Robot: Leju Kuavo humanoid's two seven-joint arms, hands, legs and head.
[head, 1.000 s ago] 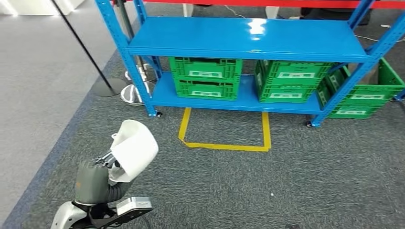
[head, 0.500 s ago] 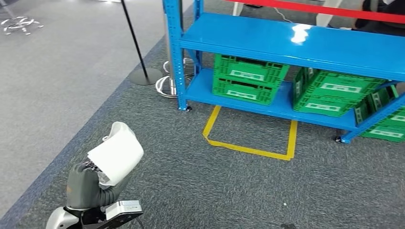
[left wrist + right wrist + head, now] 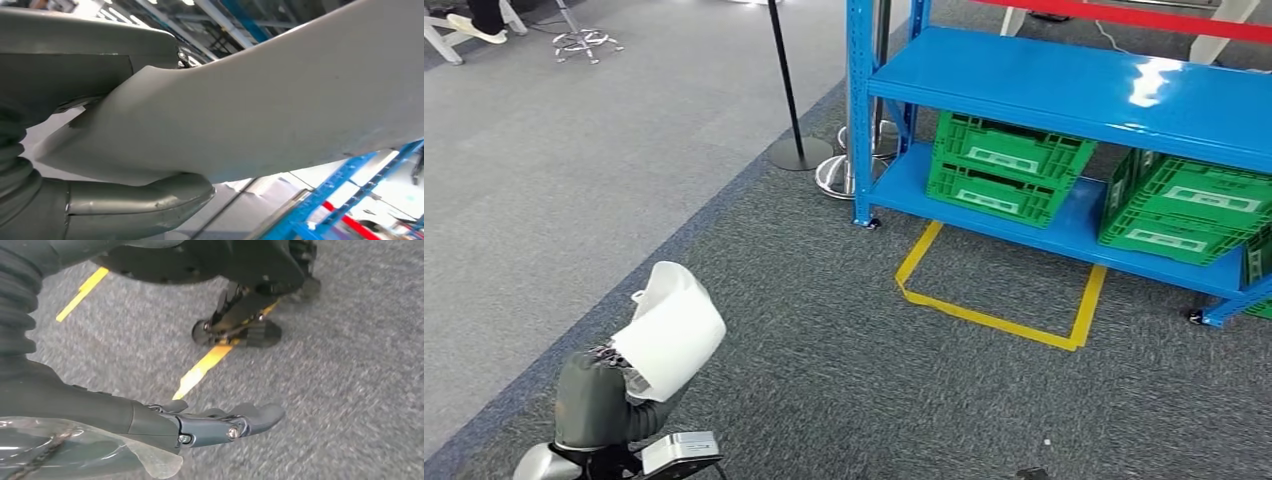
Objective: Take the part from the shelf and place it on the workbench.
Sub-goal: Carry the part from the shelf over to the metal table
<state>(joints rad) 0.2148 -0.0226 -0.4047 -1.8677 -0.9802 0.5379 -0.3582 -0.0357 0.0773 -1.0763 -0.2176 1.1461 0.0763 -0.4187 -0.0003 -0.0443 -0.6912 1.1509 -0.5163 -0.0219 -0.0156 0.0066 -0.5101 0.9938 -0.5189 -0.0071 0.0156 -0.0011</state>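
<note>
Gripping the white curved part [image 3: 671, 330], the left hand [image 3: 602, 395] holds it above grey carpet; the right hand [image 3: 220, 422] hangs with fingers extended, empty

Even, bright overhead light gives white glare on the glossy blue shelf [image 3: 1064, 85] and soft shadows beneath it, while the carpet [image 3: 350, 390] is motion-blurred in the right wrist view and ceiling lamps blow out behind the close part [image 3: 280, 110].
</note>
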